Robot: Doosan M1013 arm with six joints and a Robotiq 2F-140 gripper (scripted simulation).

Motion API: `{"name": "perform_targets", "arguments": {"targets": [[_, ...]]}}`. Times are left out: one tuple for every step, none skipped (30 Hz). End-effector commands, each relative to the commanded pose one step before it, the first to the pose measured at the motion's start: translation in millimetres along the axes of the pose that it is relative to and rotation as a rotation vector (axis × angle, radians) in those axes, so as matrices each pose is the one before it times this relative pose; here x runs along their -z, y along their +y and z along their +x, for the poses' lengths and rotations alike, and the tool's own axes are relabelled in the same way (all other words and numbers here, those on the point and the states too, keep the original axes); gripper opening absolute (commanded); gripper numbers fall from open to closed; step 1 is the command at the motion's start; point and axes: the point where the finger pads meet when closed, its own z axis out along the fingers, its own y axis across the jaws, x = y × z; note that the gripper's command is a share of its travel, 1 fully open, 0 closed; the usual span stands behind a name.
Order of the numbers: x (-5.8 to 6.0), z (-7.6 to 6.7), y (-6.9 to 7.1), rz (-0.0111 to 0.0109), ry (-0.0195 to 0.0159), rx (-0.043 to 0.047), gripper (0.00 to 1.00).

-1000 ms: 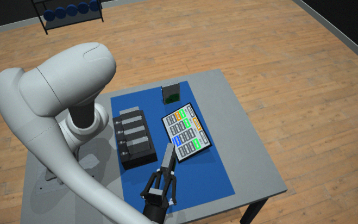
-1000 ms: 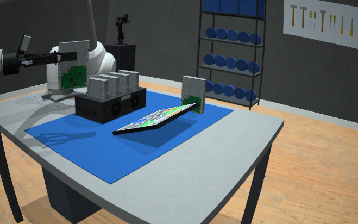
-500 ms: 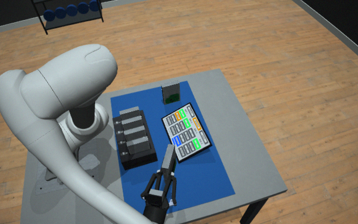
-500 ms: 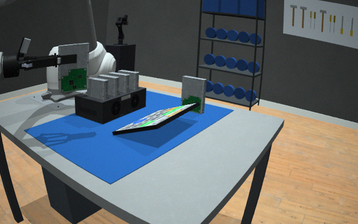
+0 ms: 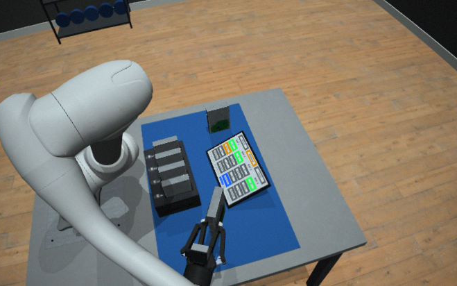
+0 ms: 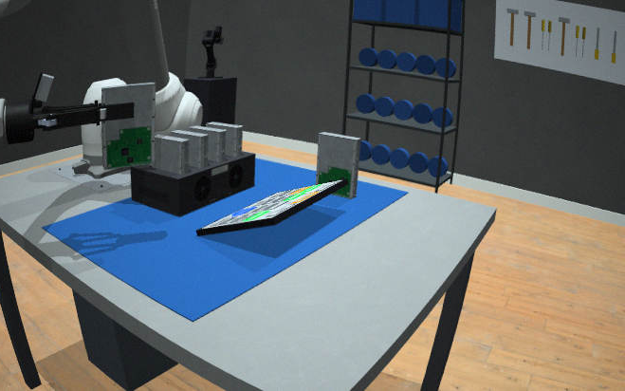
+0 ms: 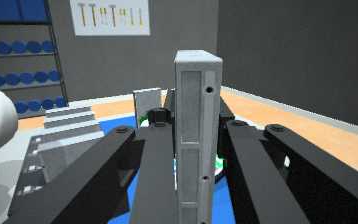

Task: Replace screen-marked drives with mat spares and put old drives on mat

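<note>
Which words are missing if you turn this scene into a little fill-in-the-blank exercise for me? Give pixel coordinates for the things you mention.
The gripper (image 5: 211, 223) (image 6: 116, 111) (image 7: 191, 104) is shut on a ____.
The dock (image 5: 178, 209) (image 6: 156, 190) holds ____ drives.
The mat (image 5: 254, 230) (image 6: 183, 281) is coloured ____.

Missing words: drive; four; blue.
</note>
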Motion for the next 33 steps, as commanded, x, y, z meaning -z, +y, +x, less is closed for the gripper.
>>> {"name": "perform_targets", "arguments": {"targets": [[0.07, -3.02, 0.1, -0.00004, -0.00011, 0.00134, 0.1], [0.0, -1.39, 0.0, 0.0, 0.0, 0.0, 0.1], [0.0, -1.42, 0.0, 0.0, 0.0, 0.0, 0.1], [0.0, -1.45, 0.0, 0.0, 0.0, 0.0, 0.1], [0.0, -1.47, 0.0, 0.0, 0.0, 0.0, 0.1], [0.0, -1.5, 0.0, 0.0, 0.0, 0.0, 0.1], [0.0, -1.53, 0.0, 0.0, 0.0, 0.0, 0.1], [0.0, -1.55, 0.0, 0.0, 0.0, 0.0, 0.1], [0.0, -1.57, 0.0, 0.0, 0.0, 0.0, 0.1], [0.0, 0.0, 0.0, 0.0, 0.0, 0.0, 0.1], [0.0, 0.0, 0.0, 0.0, 0.0, 0.0, 0.1], [0.0, -1.6, 0.0, 0.0, 0.0, 0.0, 0.1], [0.0, -1.62, 0.0, 0.0, 0.0, 0.0, 0.1], [0.0, -1.64, 0.0, 0.0, 0.0, 0.0, 0.1], [0.0, -1.66, 0.0, 0.0, 0.0, 0.0, 0.1], [0.0, -1.68, 0.0, 0.0, 0.0, 0.0, 0.1], [0.0, -1.69, 0.0, 0.0, 0.0, 0.0, 0.1], [0.0, -1.72, 0.0, 0.0, 0.0, 0.0, 0.1], [0.0, -1.73, 0.0, 0.0, 0.0, 0.0, 0.1], [0.0, -1.75, 0.0, 0.0, 0.0, 0.0, 0.1], [0.0, -1.77, 0.0, 0.0, 0.0, 0.0, 0.1], [0.0, -1.78, 0.0, 0.0, 0.0, 0.0, 0.1], [0.0, -1.79, 0.0, 0.0, 0.0, 0.0, 0.1], [0.0, -1.81, 0.0, 0.0, 0.0, 0.0, 0.1], [0.0, -1.81, 0.0, 0.0, 0.0, 0.0, 0.1], [0.0, -1.83, 0.0, 0.0, 0.0, 0.0, 0.1], [0.0, 0.0, 0.0, 0.0, 0.0, 0.0, 0.1], [0.0, 0.0, 0.0, 0.0, 0.0, 0.0, 0.1], [0.0, -1.84, 0.0, 0.0, 0.0, 0.0, 0.1], [0.0, -1.84, 0.0, 0.0, 0.0, 0.0, 0.1], [0.0, -1.85, 0.0, 0.0, 0.0, 0.0, 0.1], [0.0, -1.86, 0.0, 0.0, 0.0, 0.0, 0.1], [0.0, -1.86, 0.0, 0.0, 0.0, 0.0, 0.1]]}}
